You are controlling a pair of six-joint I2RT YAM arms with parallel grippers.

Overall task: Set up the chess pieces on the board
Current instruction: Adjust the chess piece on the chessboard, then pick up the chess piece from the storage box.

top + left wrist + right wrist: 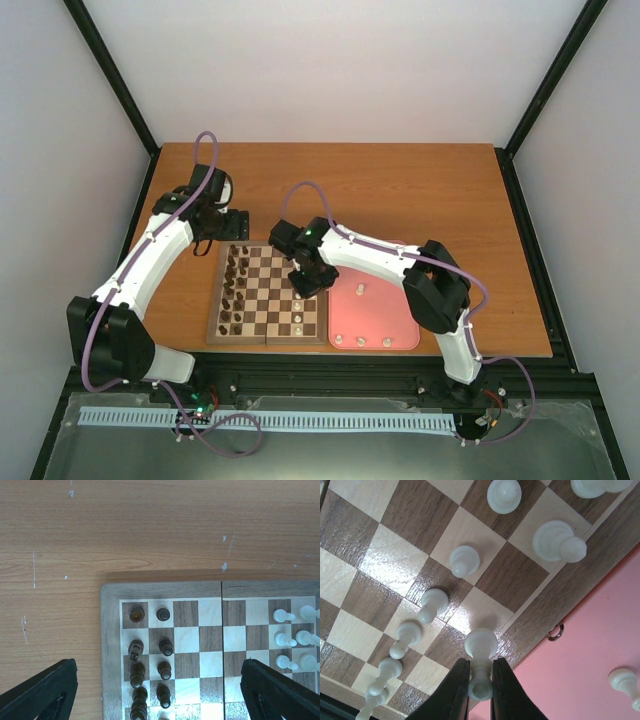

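While its arm [370, 255] bends low over the board [265, 300], the right hand [481, 692] pinches a cream piece [481, 647].

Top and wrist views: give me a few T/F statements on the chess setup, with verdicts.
1. The right pincer is shut on a cream-white piece over the edge of the board. True.
2. The left pincer is closed on a dark piece. False: it is open and holds nothing, hovering above the board's corner.
3. The pink tray has no pieces on it. False: several white pieces lie on it.
4. The dark pieces stand along the board's left side in the top view. True.
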